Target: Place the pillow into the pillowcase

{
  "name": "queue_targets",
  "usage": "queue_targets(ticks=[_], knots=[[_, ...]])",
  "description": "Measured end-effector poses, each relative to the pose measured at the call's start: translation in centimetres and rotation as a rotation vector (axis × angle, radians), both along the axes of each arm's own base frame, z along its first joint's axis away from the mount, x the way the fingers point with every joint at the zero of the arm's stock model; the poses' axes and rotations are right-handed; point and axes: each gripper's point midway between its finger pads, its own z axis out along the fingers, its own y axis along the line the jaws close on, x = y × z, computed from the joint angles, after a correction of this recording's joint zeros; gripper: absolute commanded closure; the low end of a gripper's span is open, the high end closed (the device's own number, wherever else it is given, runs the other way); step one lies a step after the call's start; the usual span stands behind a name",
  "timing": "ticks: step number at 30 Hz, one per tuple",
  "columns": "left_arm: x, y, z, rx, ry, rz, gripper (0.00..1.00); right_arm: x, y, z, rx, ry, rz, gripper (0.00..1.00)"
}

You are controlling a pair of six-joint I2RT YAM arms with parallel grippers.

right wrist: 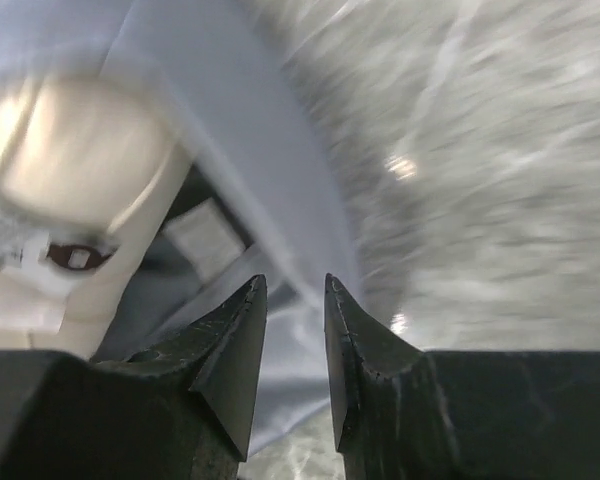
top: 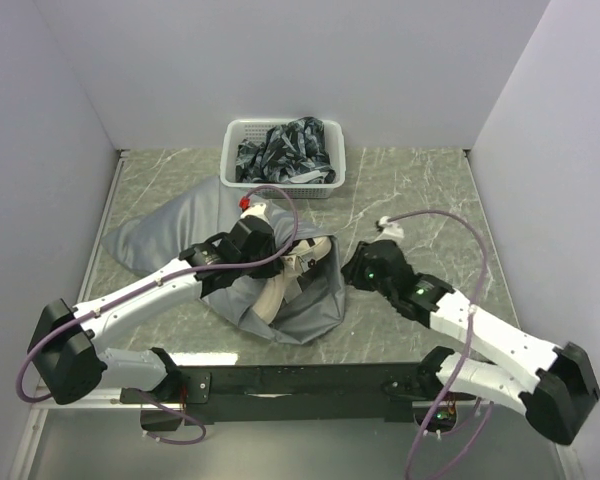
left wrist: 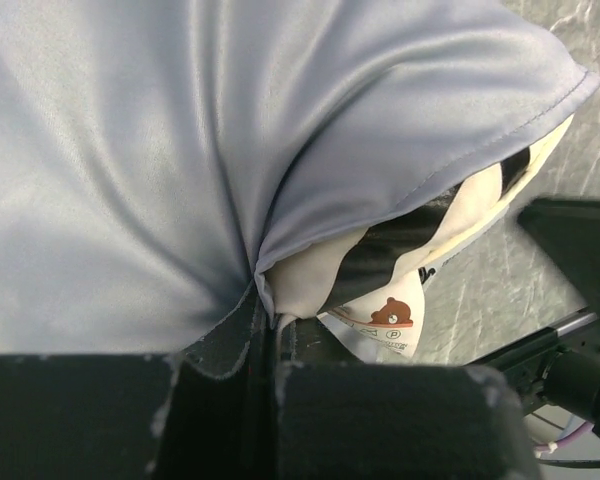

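Note:
The grey pillowcase (top: 170,235) lies slanted across the table, its open mouth toward the near centre. The cream pillow (top: 285,282) sticks out of that mouth. My left gripper (top: 292,255) is at the mouth's upper edge. In the left wrist view it (left wrist: 268,320) is shut on the pillowcase hem (left wrist: 430,150), with a fold of pillow (left wrist: 310,275) pinched alongside; the bear label (left wrist: 392,315) shows below. My right gripper (top: 352,270) is just right of the mouth. In the blurred right wrist view it (right wrist: 292,290) is open, over the pillowcase (right wrist: 250,180), near its white tag (right wrist: 205,235) and the pillow (right wrist: 80,160).
A white basket (top: 235,135) with dark patterned cloth (top: 285,150) stands at the back centre. A small white cable connector sits on my right gripper, right of the pillowcase. Walls close in on three sides. A black rail (top: 300,380) runs along the near edge.

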Motion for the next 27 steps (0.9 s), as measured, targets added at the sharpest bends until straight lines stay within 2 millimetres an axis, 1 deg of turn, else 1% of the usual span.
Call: queue_targets(ticks=[1,2,5,6,7,8,10,11,13,20,24,27], knots=[[0.0,-0.1,0.0,-0.005,-0.001,0.002,0.99,-0.1,0.7,-0.4,-0.004,0.006,0.016,0.64],[0.1,-0.1,0.0,-0.01,-0.004,0.003,0.99,-0.5,1.8,-0.9,-0.007,0.014,0.047,0.65],[0.2,-0.3,0.0,-0.02,-0.003,0.006,0.99,-1.4,4.7,-3.2,-0.038,0.059,0.118,0.65],[0.2,-0.3,-0.1,-0.025,-0.004,0.007,0.99,-1.4,5.3,-4.1,-0.052,0.078,0.126,0.65],[0.2,-0.4,-0.2,-0.03,-0.003,0.01,0.99,-1.3,5.8,-5.0,-0.066,0.098,0.128,0.63],[0.1,-0.4,-0.3,-0.032,0.0,0.01,0.99,-1.1,6.1,-5.9,-0.081,0.118,0.125,0.58],[0.1,-0.4,-0.6,-0.038,0.003,0.013,0.99,-0.7,6.5,-7.5,-0.107,0.151,0.109,0.53],[0.1,-0.4,-0.7,-0.039,0.006,0.013,0.99,-0.4,6.7,-8.2,-0.121,0.164,0.1,0.48],[0.1,-0.5,-0.9,-0.043,0.005,0.015,0.99,0.2,6.9,-9.0,-0.137,0.173,0.075,0.46],[0.8,0.0,-1.3,-0.041,-0.008,0.041,0.99,2.6,7.8,-10.0,-0.151,0.157,-0.014,0.45],[0.9,0.1,-1.3,-0.039,-0.01,0.047,0.99,3.1,7.8,-11.1,-0.171,0.164,-0.053,0.43],[1.1,0.2,-1.4,-0.039,-0.015,0.054,0.99,3.9,8.2,-11.2,-0.166,0.145,-0.08,0.51]])
